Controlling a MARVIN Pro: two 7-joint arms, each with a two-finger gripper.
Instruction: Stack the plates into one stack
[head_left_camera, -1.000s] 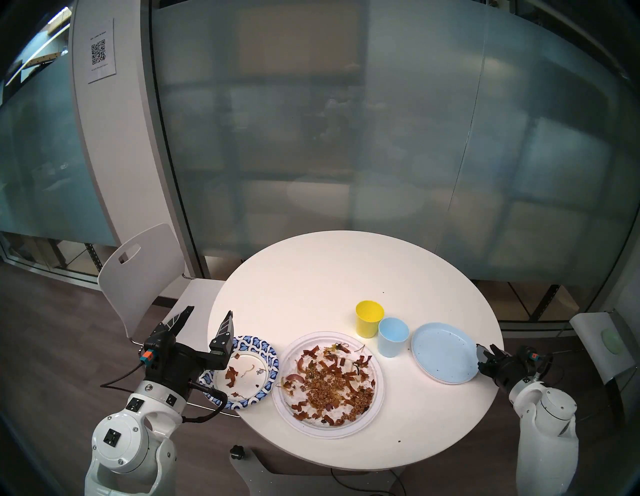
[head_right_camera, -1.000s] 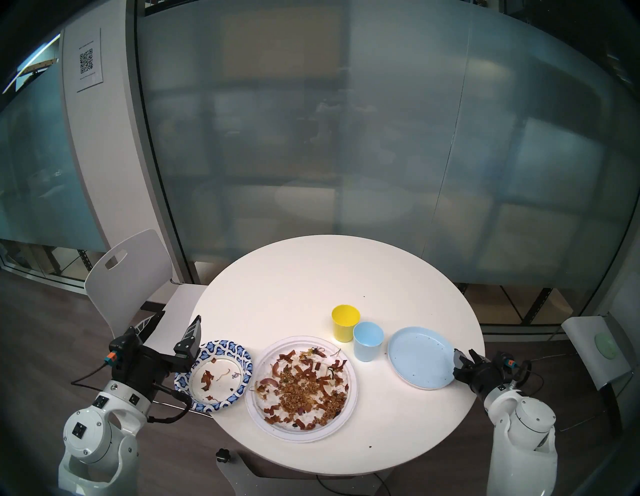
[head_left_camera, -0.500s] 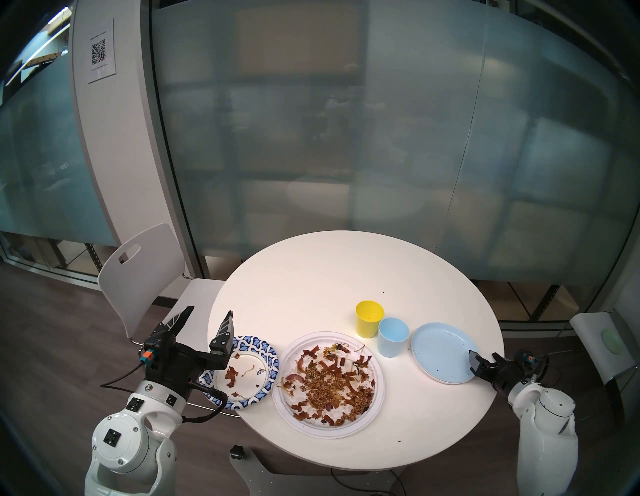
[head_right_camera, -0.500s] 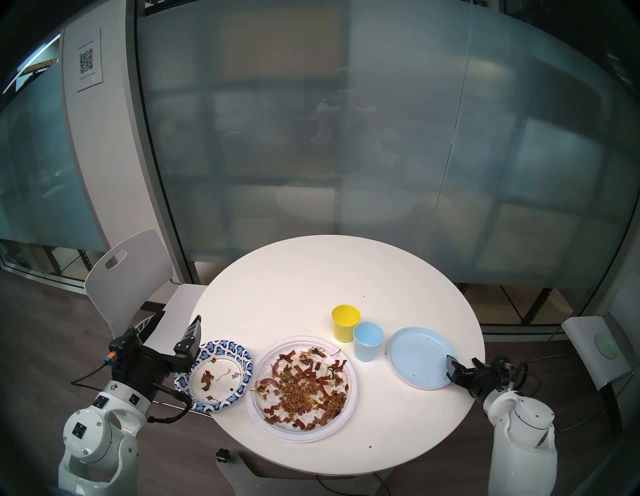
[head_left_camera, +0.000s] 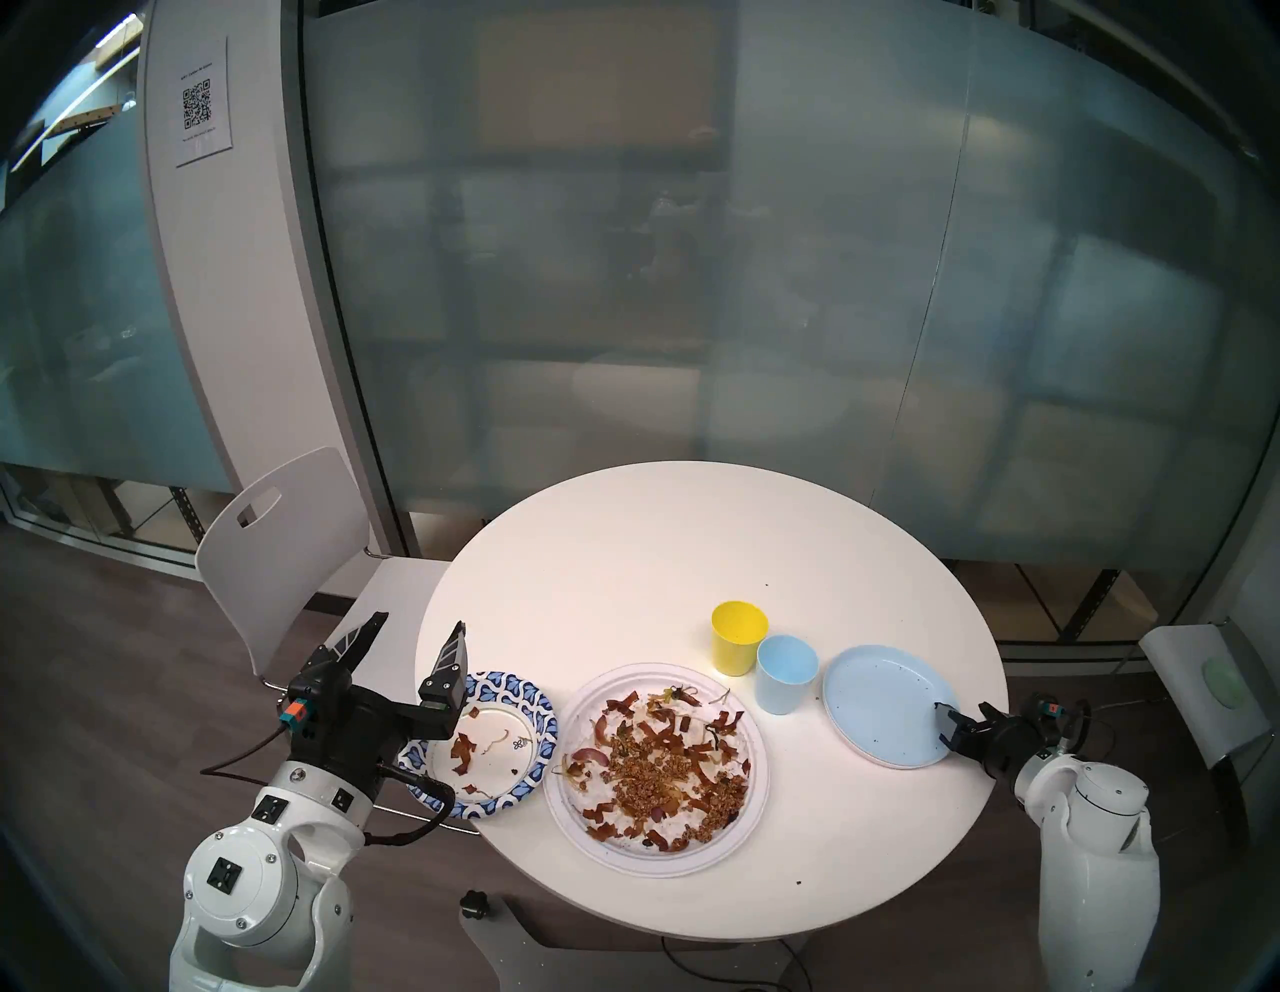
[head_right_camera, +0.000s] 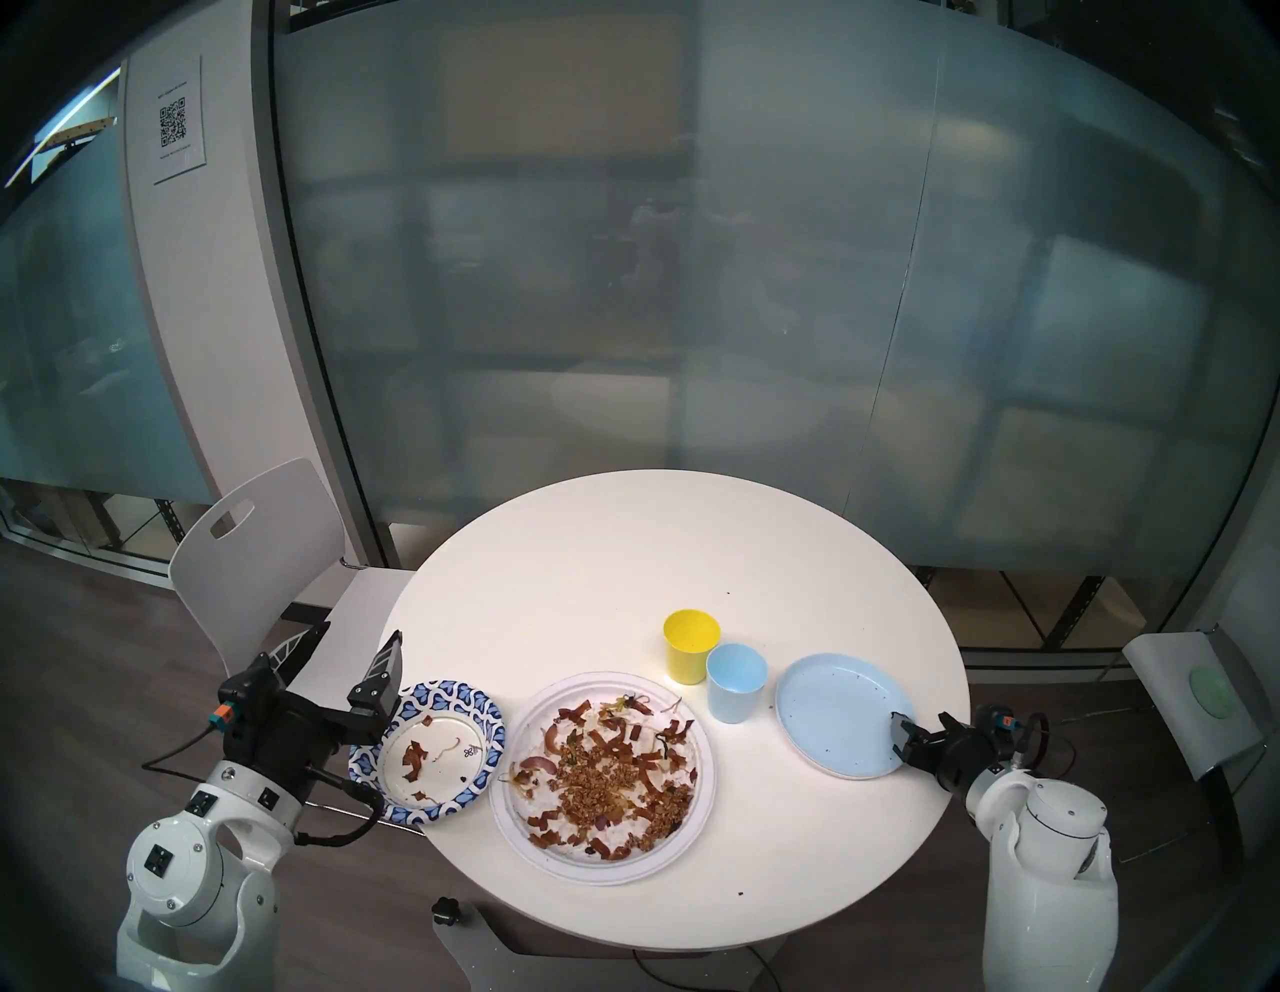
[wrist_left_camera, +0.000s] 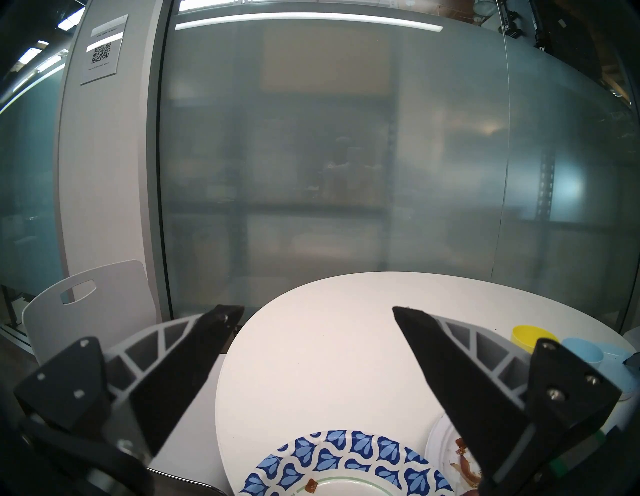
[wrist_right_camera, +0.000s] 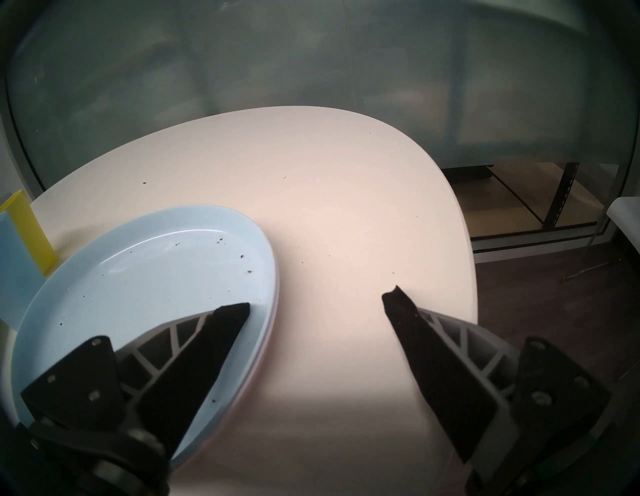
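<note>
The large white paper plate (head_left_camera: 658, 866) with brown scraps lies at the table's front middle. The blue-and-white patterned plate (head_left_camera: 533, 700) lies left of it, partly over the table edge. The plain light-blue plate (head_left_camera: 880, 706) lies at the right; a thin pale-pink edge (wrist_right_camera: 258, 367) shows under its rim. My right gripper (head_left_camera: 964, 713) is open and straddles that plate's right rim (wrist_right_camera: 138, 294), one finger over the inside and one over the table. My left gripper (head_left_camera: 419, 621) is open and empty, just behind and left of the patterned plate (wrist_left_camera: 346, 453).
A yellow cup (head_left_camera: 740, 637) and a light-blue cup (head_left_camera: 786, 675) stand between the white plate and the light-blue plate. A white chair (head_left_camera: 291, 547) stands at the table's left, another seat (head_left_camera: 1205, 693) at the right. A frosted glass wall runs behind.
My right gripper has moved down, with one finger over the light-blue plate's right rim. The left arm and the plates have not moved.
</note>
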